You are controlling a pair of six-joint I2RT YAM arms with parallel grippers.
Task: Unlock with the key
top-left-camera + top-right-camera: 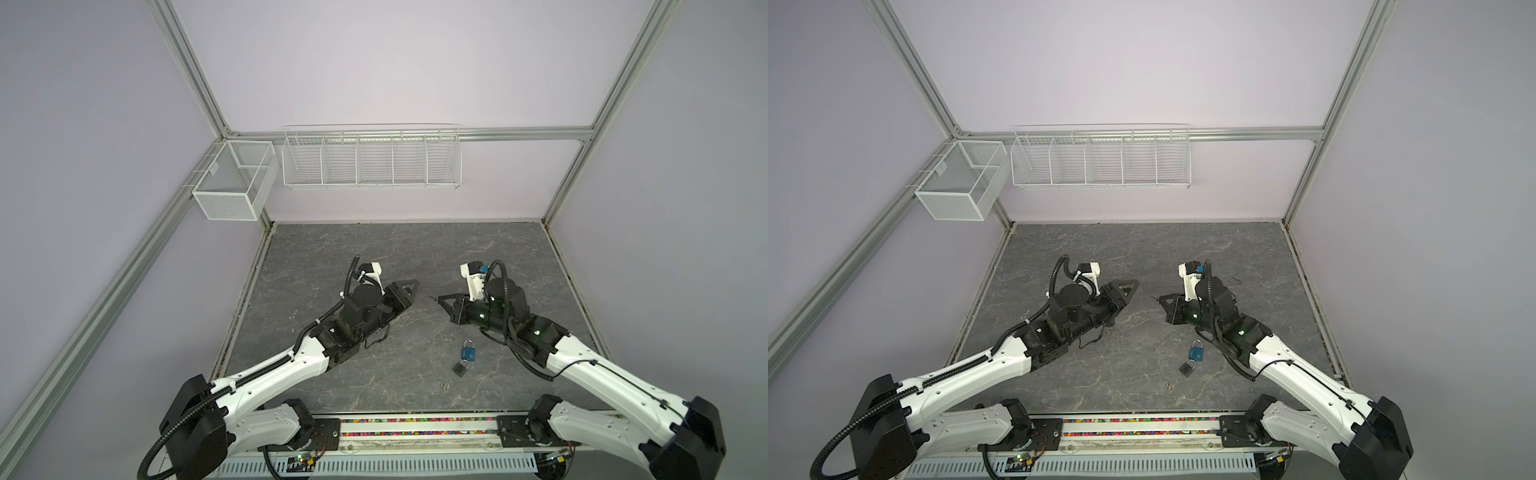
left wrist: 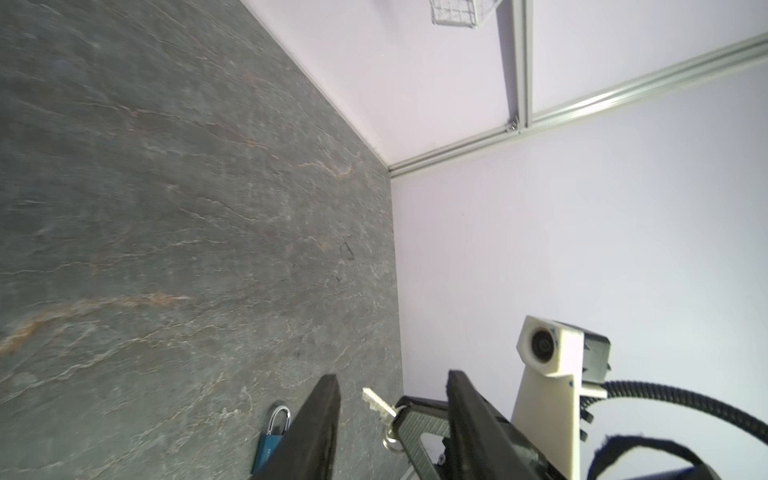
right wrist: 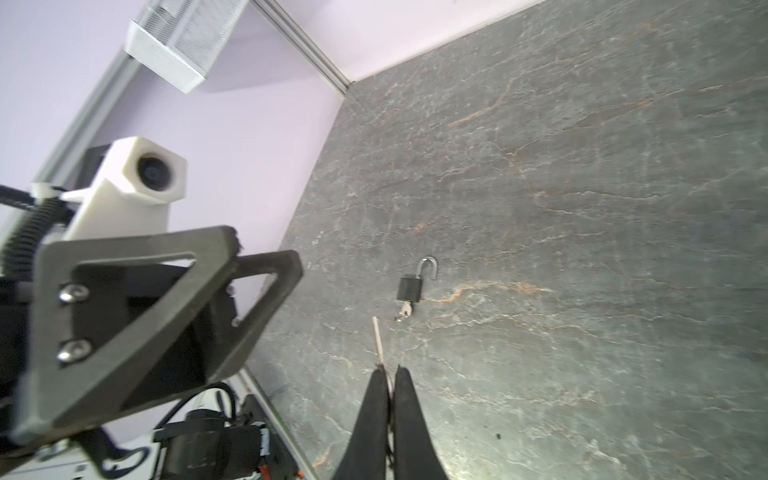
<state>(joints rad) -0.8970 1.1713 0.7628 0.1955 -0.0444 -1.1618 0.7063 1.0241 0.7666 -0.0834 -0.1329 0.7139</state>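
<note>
The right jaws pinch a small metal key (image 2: 376,402), its blade sticking out ahead of them. The left jaws stand parted and empty, facing it. The blue padlock (image 1: 468,352) lies on the surface (image 1: 374,257) nearer the arm bases than the right jaws, just beside a black padlock (image 1: 459,368). The key is probably light, stiff and slippery, best held by its bow. The blue padlock looks dense and rigid, best gripped by its body. Its marking is unreadable.

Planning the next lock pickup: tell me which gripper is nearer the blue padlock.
Right. The right gripper hangs beyond the blue padlock, toward the back wall and slightly leftward; the left gripper is farther off, further back and further left.
</note>
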